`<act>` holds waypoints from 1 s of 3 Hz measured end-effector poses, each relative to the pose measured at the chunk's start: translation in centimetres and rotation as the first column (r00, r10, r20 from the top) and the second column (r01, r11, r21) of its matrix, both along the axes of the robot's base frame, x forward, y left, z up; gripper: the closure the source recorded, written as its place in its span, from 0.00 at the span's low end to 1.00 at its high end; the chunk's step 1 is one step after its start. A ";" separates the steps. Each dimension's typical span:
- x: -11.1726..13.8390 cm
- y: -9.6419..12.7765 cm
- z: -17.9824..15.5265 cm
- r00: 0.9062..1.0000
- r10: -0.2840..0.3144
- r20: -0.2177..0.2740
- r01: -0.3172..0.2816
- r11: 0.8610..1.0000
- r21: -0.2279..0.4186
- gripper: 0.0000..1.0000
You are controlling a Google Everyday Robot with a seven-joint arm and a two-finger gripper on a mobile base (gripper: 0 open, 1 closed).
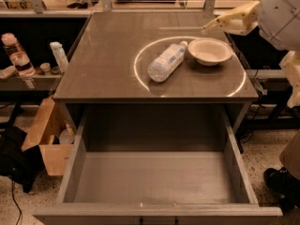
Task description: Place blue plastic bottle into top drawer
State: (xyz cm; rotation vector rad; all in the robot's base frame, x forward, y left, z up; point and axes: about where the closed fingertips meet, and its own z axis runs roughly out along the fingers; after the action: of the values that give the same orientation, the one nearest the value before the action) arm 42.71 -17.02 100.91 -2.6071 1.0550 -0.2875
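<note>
The blue plastic bottle [166,62] lies on its side in the middle of the grey table top [103,60], white cap pointing to the back right, just left of a white bowl [209,51]. The top drawer [154,179] is pulled out wide under the table's front edge, and its flat grey floor is bare. My gripper [213,25] reaches in from the upper right on a cream arm. It hovers above the table's back right part, just behind the bowl and to the right of the bottle, holding nothing.
A cardboard box [49,139] stands on the floor left of the drawer. A shelf at the left holds a pink-capped bottle [16,55] and an opaque white bottle [59,56]. The robot's white body [283,13] fills the upper right. A dark shoe [281,182] is at the lower right.
</note>
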 end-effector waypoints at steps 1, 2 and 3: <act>-0.1 0.1 0.0 1.000 -0.019 0.014 0.019 1.000 0.015 0.00; 1.3 -0.3 0.5 0.998 -0.037 0.046 0.036 0.999 0.026 0.00; 3.5 -0.6 1.3 0.996 -0.037 0.083 0.034 0.999 0.029 0.00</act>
State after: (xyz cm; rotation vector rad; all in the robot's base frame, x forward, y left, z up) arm 46.21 -17.63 102.18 -2.5305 1.0697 -0.3840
